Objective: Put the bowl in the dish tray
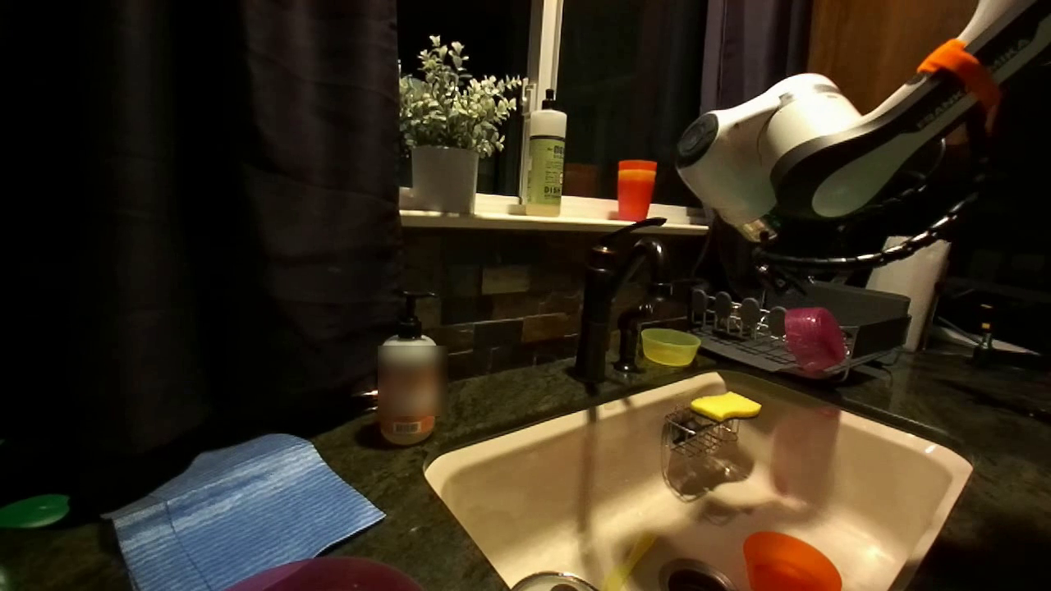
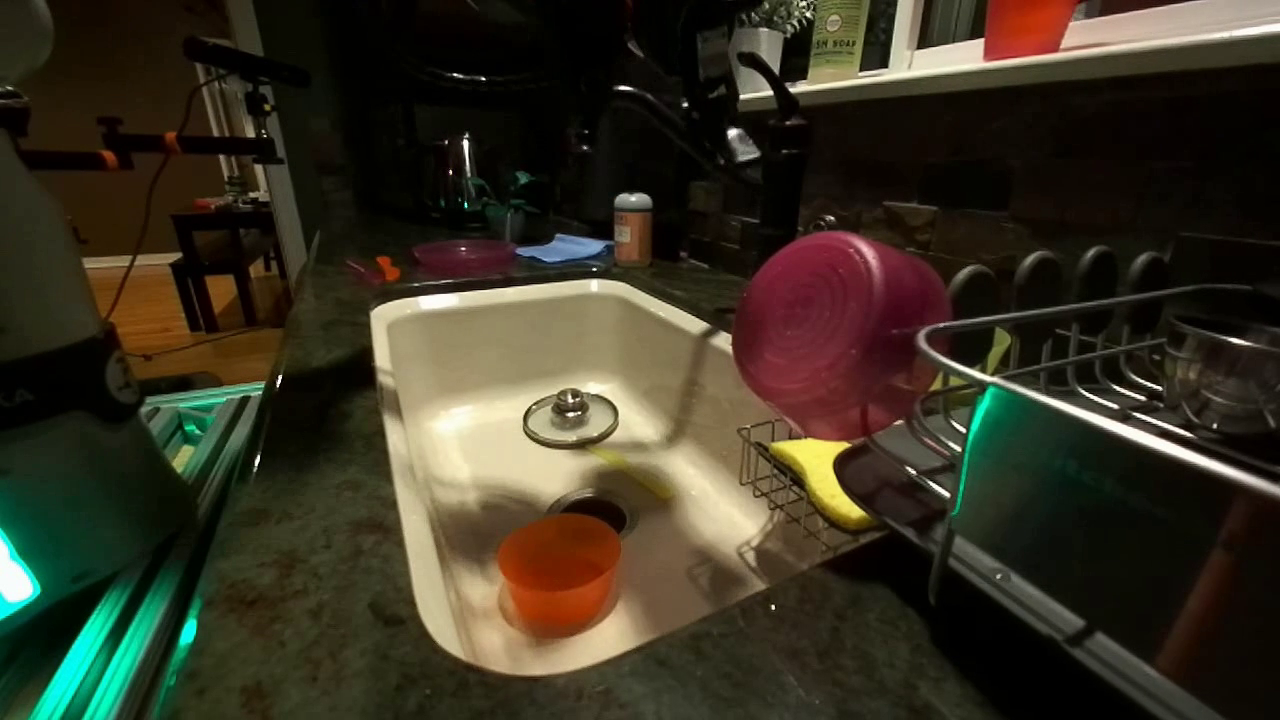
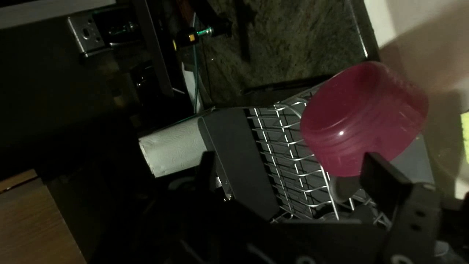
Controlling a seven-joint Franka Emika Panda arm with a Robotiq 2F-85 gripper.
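Observation:
The pink-magenta bowl (image 1: 814, 338) rests tipped on its side at the sink-side end of the dark grey dish tray (image 1: 883, 341), against its wires and prongs. In an exterior view, the base of the bowl (image 2: 825, 320) faces the camera and part of it juts past the tray (image 2: 1100, 550). From the wrist, my gripper (image 3: 289, 157) is above the tray with its fingers wide apart and nothing between them. One finger (image 3: 383, 179) overlaps the lower edge of the bowl (image 3: 361, 117) in the picture; contact cannot be told. Darkness dims the gripper in the exterior views.
The cream sink (image 2: 400, 450) holds an orange bowl (image 2: 560, 575) and a glass lid (image 2: 570, 420). A yellow sponge (image 1: 726, 405) lies on a wire caddy. The faucet (image 1: 598, 312) and a yellow-green bowl (image 1: 670, 347) stand beside the tray. A metal cup (image 2: 1225, 370) sits in the tray.

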